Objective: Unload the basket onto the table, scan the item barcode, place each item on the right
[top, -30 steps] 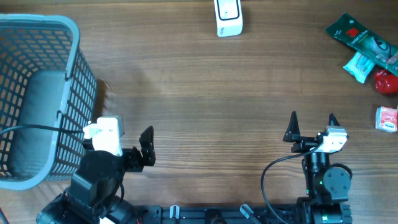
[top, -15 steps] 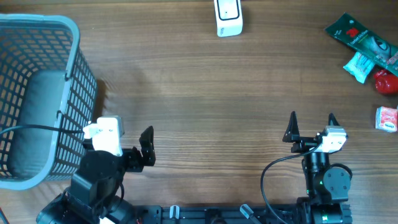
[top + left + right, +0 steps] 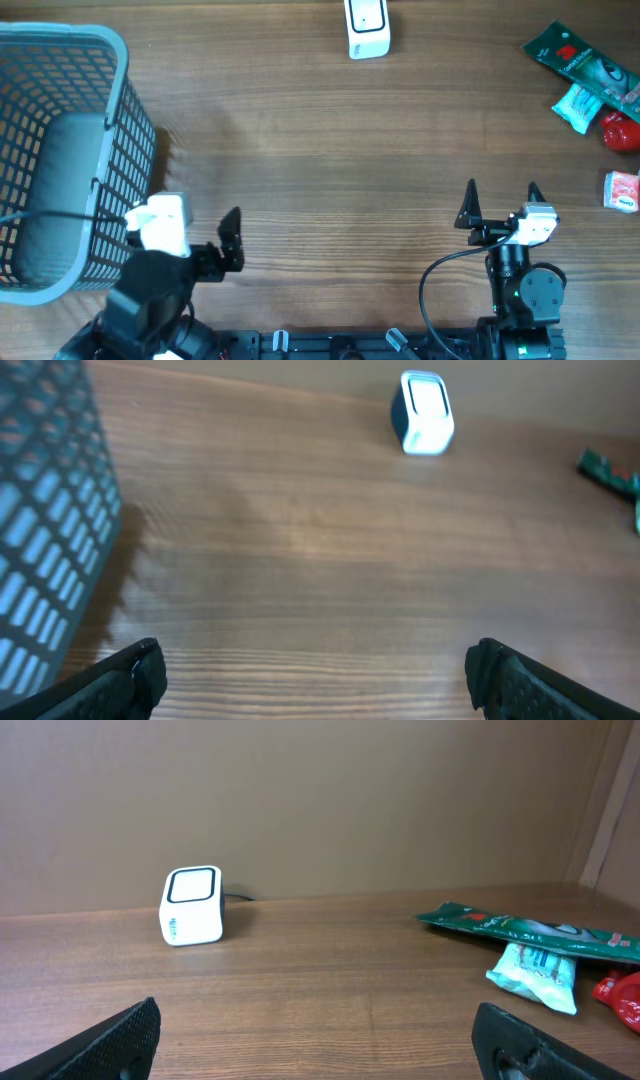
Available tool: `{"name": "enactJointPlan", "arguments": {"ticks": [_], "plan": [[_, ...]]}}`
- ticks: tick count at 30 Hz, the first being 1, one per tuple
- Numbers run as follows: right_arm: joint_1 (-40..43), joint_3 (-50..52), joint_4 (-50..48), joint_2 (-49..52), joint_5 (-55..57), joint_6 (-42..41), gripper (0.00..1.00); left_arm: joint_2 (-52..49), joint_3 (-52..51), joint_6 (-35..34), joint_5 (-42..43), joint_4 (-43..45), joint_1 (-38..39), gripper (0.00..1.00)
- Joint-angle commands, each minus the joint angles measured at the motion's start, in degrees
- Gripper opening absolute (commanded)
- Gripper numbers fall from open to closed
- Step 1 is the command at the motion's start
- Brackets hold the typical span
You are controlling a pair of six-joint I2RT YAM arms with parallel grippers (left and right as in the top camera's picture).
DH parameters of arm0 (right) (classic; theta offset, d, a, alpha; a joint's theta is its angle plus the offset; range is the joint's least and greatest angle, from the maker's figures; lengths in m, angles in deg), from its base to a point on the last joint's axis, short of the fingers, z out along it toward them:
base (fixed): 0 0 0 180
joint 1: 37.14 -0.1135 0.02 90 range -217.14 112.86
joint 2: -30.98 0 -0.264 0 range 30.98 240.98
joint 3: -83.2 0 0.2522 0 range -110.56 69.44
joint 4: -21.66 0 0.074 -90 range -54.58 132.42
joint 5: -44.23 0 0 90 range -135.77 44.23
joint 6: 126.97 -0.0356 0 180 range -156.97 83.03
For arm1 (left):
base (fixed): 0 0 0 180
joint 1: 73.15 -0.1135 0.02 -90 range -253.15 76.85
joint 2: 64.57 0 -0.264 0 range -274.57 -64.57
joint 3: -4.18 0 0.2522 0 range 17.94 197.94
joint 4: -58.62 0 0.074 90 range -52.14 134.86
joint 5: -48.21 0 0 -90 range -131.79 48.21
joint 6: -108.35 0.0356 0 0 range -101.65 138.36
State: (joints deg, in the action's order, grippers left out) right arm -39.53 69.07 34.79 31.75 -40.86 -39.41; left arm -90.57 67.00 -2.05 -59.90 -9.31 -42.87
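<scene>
The white barcode scanner (image 3: 367, 28) stands at the far edge of the wooden table; it also shows in the left wrist view (image 3: 425, 412) and the right wrist view (image 3: 192, 906). The items lie at the far right: a green packet (image 3: 580, 58), a pale blue packet (image 3: 578, 106), a red item (image 3: 620, 131) and a small pink and white box (image 3: 622, 190). My left gripper (image 3: 195, 232) is open near the front left, beside the basket, with nothing between its fingers (image 3: 318, 670). Near the front right, my right gripper (image 3: 502, 195) is also open and empty (image 3: 320, 1040), well short of the items.
A large grey plastic basket (image 3: 130, 150) fills the left side, close against my left arm. In the right wrist view the green packet (image 3: 530, 928) and the pale blue packet (image 3: 535, 972) lie ahead to the right. A brown wall stands behind the scanner.
My left arm has shifted slightly to the left, toward the basket. The right arm and all the items have stayed where they were.
</scene>
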Motion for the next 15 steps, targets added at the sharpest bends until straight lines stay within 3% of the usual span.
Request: {"name": "enactJointPlan", "arguments": {"ticks": [1,5,10,15], "plan": [[0.5,0.1,-0.2,-0.6,-1.1,0.8,1.0,2.2,-0.8,0.5,5.0,-0.1,-7.7,1.0],[0.5,0.1,-0.2,-0.6,-1.1,0.8,1.0,6.6,-3.9,-1.2,10.8,-0.3,-19.1,1.0],[0.5,0.1,-0.2,-0.6,-1.1,0.8,1.0,19.6,-9.5,-0.9,11.5,3.0,-24.4,1.0],[0.5,0.1,-0.2,-0.6,-1.1,0.8,0.99,25.8,-21.5,5.3,16.5,20.0,-27.6,1.0]]}}
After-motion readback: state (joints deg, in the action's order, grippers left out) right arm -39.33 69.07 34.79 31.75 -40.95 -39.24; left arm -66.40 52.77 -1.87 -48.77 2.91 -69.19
